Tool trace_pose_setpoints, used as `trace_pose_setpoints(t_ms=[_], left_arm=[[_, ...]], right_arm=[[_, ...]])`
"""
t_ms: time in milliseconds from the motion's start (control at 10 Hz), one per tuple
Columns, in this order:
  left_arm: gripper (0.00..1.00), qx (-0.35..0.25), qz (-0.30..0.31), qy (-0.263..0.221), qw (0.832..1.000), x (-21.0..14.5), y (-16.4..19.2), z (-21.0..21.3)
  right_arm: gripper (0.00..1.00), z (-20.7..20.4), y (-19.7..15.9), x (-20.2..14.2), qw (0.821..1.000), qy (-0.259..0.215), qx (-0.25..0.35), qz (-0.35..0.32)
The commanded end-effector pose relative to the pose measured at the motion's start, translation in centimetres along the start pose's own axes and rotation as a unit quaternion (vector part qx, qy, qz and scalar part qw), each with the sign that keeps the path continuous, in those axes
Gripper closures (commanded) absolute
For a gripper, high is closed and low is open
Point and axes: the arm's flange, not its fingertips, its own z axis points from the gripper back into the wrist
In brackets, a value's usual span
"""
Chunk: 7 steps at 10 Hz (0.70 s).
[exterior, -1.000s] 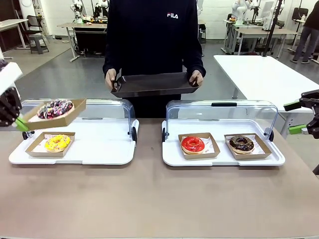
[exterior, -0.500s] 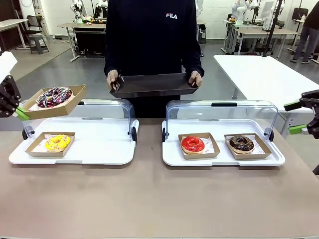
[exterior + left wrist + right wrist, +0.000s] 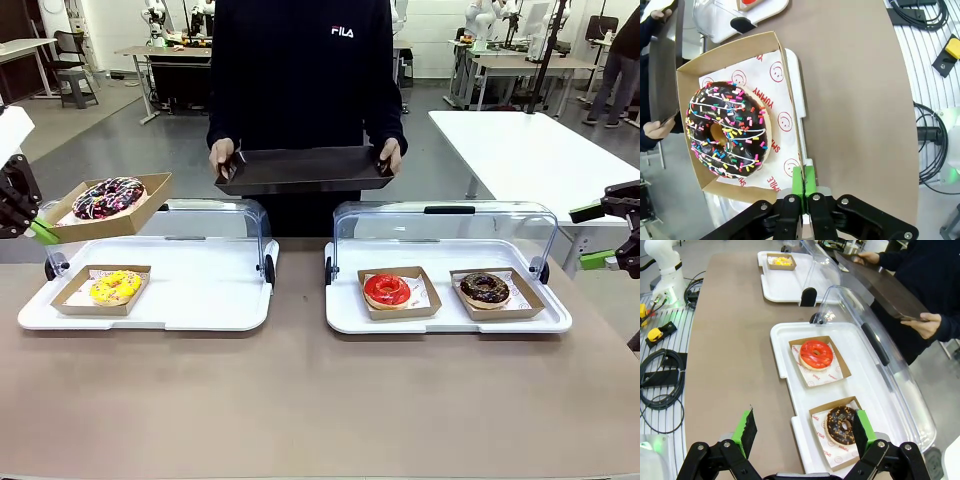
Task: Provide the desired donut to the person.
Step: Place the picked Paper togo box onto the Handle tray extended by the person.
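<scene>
Across the table (image 3: 300,400), person (image 3: 300,70) holding a dark serving tray (image 3: 305,168) out level in both hands. Nearer, above the left display case (image 3: 200,300), airborne: cardboard carton (image 3: 120,224) with the sprinkled chocolate donut (image 3: 740,125), well apart from that tray. Near-square carton, so long axis probably along the gripped wall, free corner raised toward the person. Left gripper (image 3: 803,180) clamped on one thin wall only; risk of sagging, twisting in the pads, or clipping the raised lid (image 3: 215,215). Right gripper (image 3: 805,432) spread wide, empty.
</scene>
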Motion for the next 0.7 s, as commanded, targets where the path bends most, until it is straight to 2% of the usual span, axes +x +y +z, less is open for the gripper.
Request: trace_pose_setpoints(t_ms=[0,600], left_arm=[[1.00,-0.002,0.002,0.003,1.000,-0.06,-0.03,0.16],[1.00,-0.002,0.002,0.003,1.000,-0.06,-0.03,0.16]], right_arm=[[0.00,-0.27,-0.19,0.07,1.000,-0.014,-0.002,0.001],[0.00,-0.27,-0.19,0.07,1.000,-0.014,-0.002,0.001]])
